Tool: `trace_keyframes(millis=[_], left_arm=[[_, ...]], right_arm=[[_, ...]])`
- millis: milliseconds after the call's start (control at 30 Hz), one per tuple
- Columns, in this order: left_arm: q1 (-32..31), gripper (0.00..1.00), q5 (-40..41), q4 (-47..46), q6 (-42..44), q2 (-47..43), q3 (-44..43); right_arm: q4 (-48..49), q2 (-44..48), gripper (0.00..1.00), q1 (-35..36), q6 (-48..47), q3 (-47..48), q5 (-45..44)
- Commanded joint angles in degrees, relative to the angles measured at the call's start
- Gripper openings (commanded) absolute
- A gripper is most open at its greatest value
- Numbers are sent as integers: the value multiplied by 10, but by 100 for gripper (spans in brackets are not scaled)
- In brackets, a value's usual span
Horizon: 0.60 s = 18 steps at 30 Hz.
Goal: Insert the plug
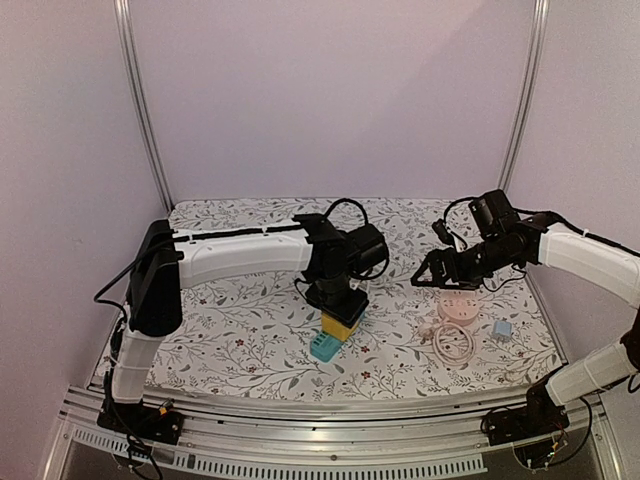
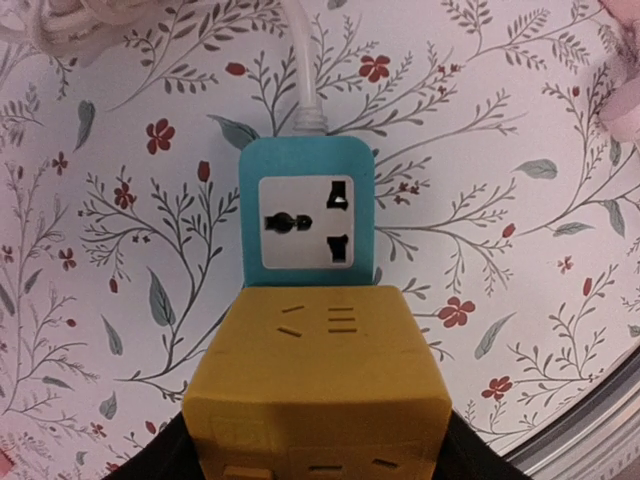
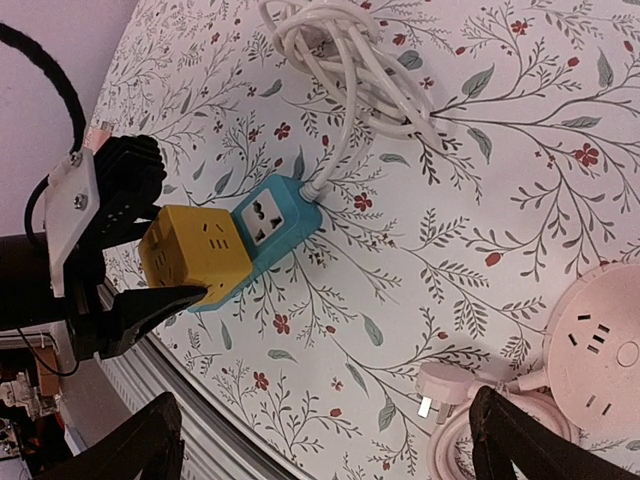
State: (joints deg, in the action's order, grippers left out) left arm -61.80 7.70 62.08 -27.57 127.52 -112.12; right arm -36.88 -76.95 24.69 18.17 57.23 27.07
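Floral cloth covers the desk (image 1: 230,340), which is enclosed by plain lilac walls.

**Position of parts**
- The teal strip (image 2: 305,160) lies flat near the desk centre, with its white cable leading away.
- One socket (image 2: 306,222) on the strip is exposed and unoccupied.
- The yellow cube (image 2: 320,390), the plug to be inserted, sits over the strip's middle, just beside that socket.

**Gripper state**
- The left gripper (image 1: 338,303) is closed on the sides of the cube, which it holds upright.
- The right gripper (image 1: 430,272) is wide open and holds nothing. It hangs above the pink round socket (image 1: 458,307), well apart from the strip.

**Step in hand: seat the cube in the strip**
1. The underside of the cube is hidden, so it cannot be told whether its pins are already in their holes or merely resting on top. Treat the cube as unseated.
2. Keep the cube's edges square to the strip's edges, as the left wrist view shows them.
3. Press straight down without tilting, since a tilted cube is likely to jam on one pin.
4. The strip is light and unrestrained, so avoid sideways force. If it slides, hold its free end with the right gripper.
5. Open the left gripper only once the cube's base sits flush on the teal face.
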Motion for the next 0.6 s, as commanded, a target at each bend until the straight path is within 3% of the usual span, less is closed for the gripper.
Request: trace_keyframes(millis=[0, 567], left_arm=[[-5, 0, 55, 28, 12, 12, -6], [22, 0, 54, 52, 61, 39, 20]], right_arm=[[-1, 9, 99, -2, 5, -12, -15], [-5, 15, 99, -2, -1, -21, -30]])
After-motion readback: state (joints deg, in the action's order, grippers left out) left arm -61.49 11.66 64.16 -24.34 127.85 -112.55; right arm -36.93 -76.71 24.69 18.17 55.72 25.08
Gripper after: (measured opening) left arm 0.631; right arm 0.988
